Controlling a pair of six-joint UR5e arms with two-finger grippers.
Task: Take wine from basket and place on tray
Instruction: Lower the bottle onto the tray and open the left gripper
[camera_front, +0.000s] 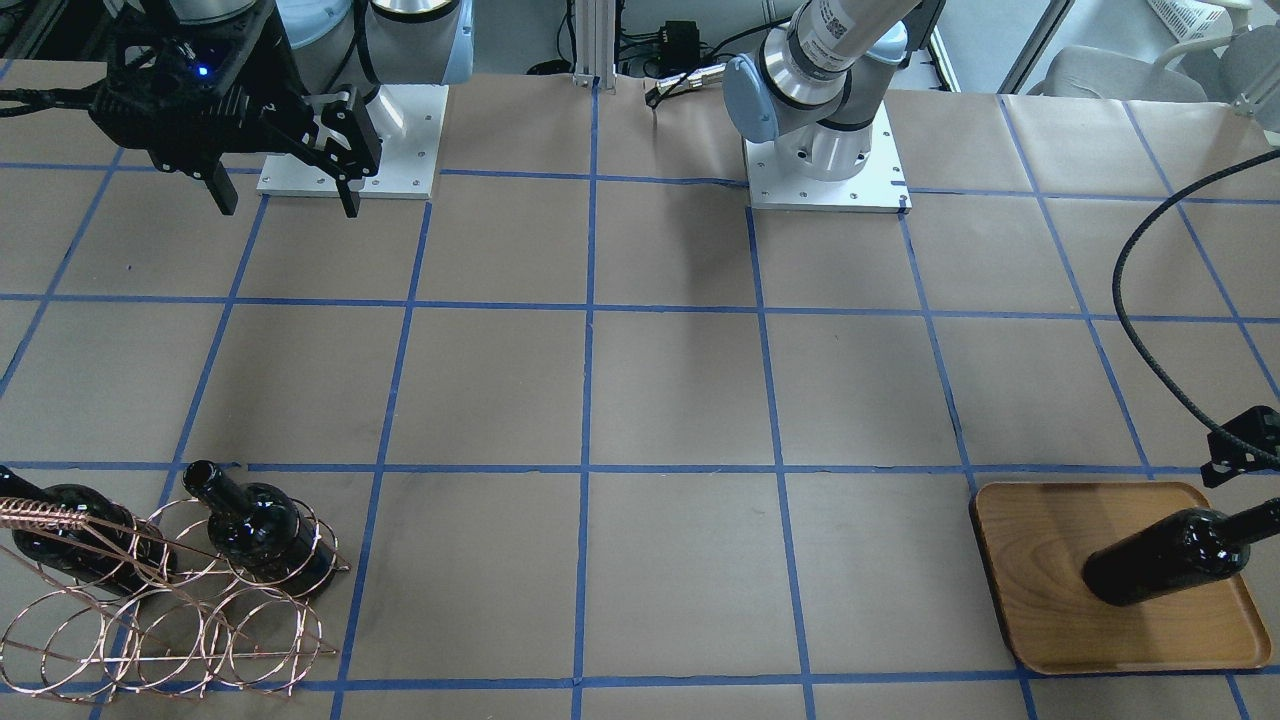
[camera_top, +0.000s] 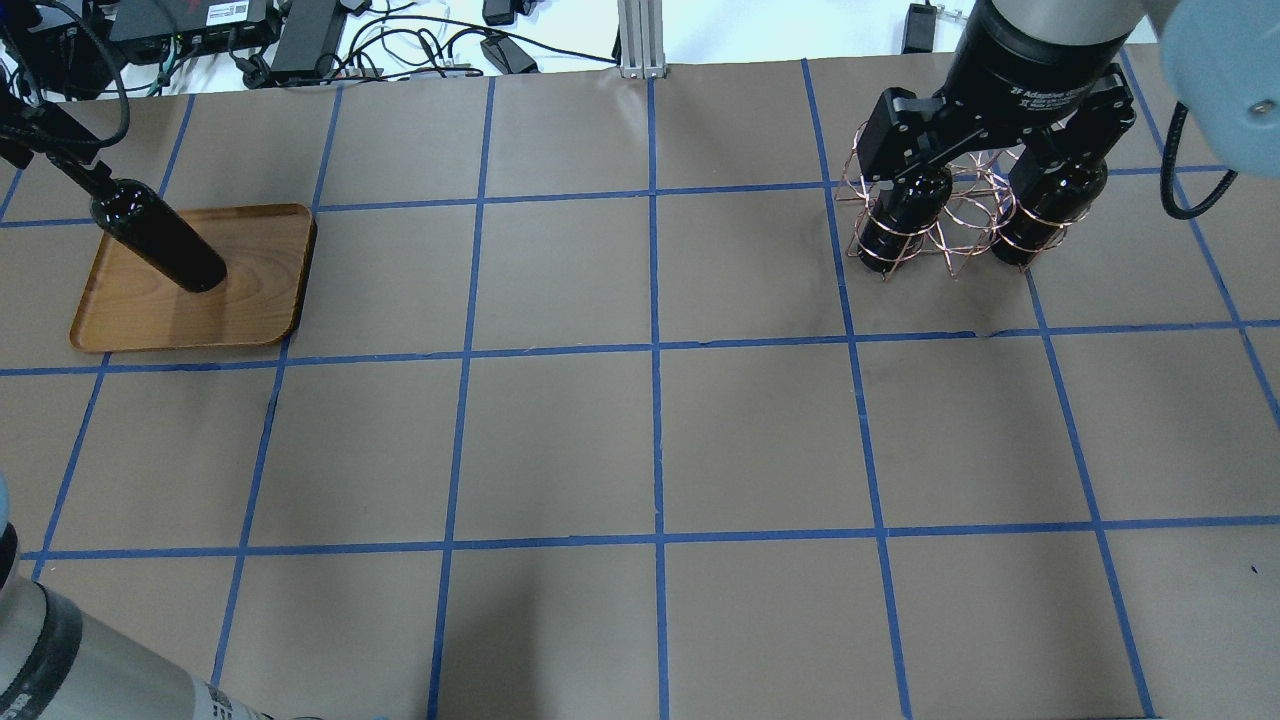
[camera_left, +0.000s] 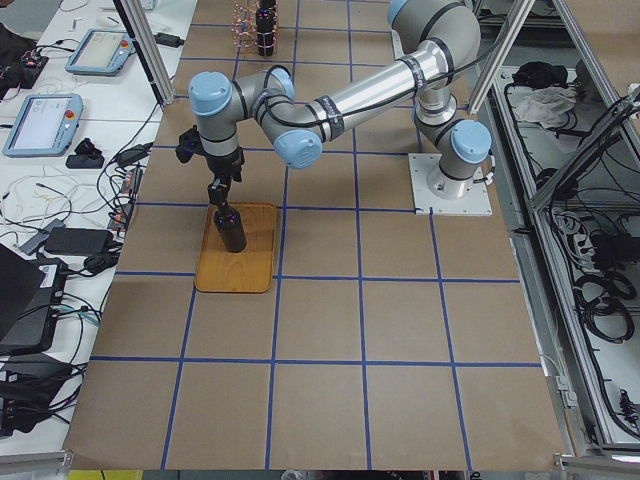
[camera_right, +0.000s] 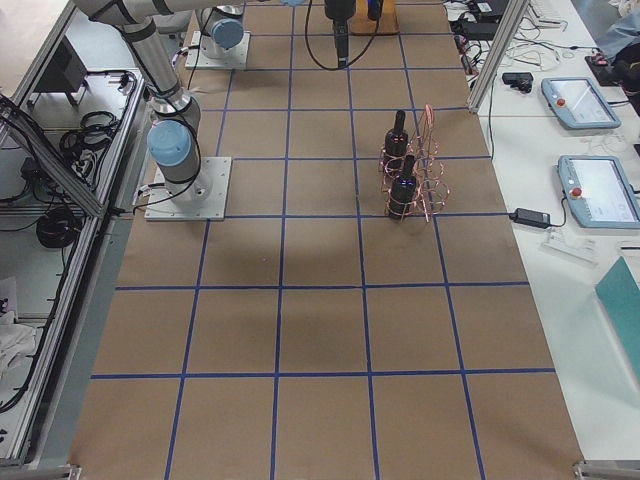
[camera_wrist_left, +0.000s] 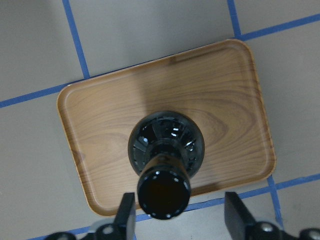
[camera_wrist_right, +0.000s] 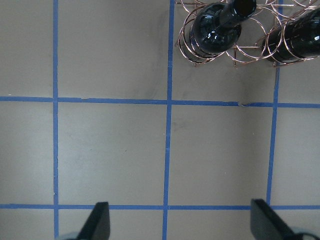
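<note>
A black wine bottle stands upright on the wooden tray; both also show in the overhead view, bottle and tray. My left gripper is open, its fingers either side of the bottle's mouth with a gap on one side. Two more black bottles stand in the copper wire basket at the far right. My right gripper is wide open and empty, held high on the near side of the basket. The wrist view shows the basket at its top edge.
Brown paper with a blue tape grid covers the table. The arms' white base plates sit at the robot's edge. A black cable hangs over the tray's side. Monitors and cables lie beyond the far edge.
</note>
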